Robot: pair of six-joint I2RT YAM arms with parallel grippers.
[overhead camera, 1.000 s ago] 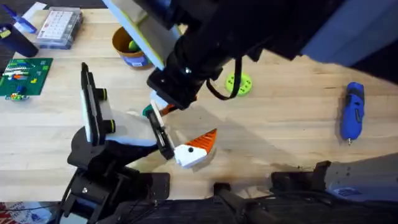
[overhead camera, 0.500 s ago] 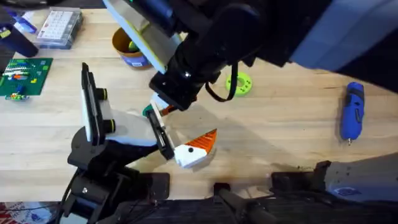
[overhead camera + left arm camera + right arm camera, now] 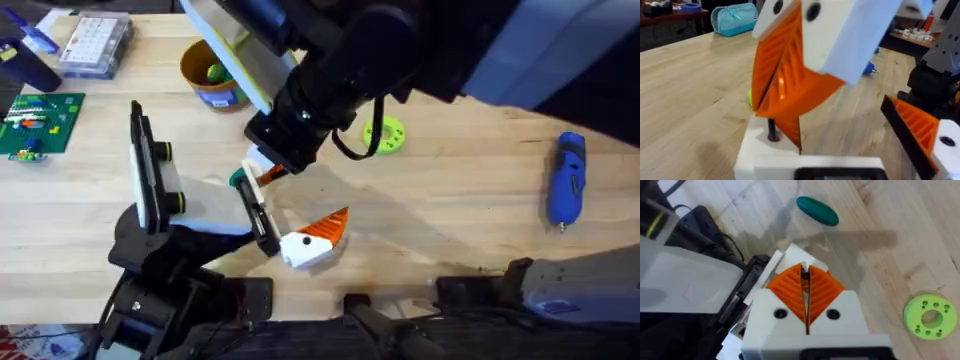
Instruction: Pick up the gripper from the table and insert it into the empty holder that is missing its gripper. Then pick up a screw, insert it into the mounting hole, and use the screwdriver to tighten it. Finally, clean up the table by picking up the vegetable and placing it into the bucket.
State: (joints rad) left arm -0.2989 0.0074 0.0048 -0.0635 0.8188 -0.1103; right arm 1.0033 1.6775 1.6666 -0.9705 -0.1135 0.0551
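My right gripper [image 3: 805,287] has its jaws closed, just above the end of the slim black holder bar [image 3: 257,212], which runs toward the bench's near edge.

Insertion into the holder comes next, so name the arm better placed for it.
Right, probably. The right gripper hangs just above the screw hole in the left gripper's finger, its pads closed, so only a short move looks needed.
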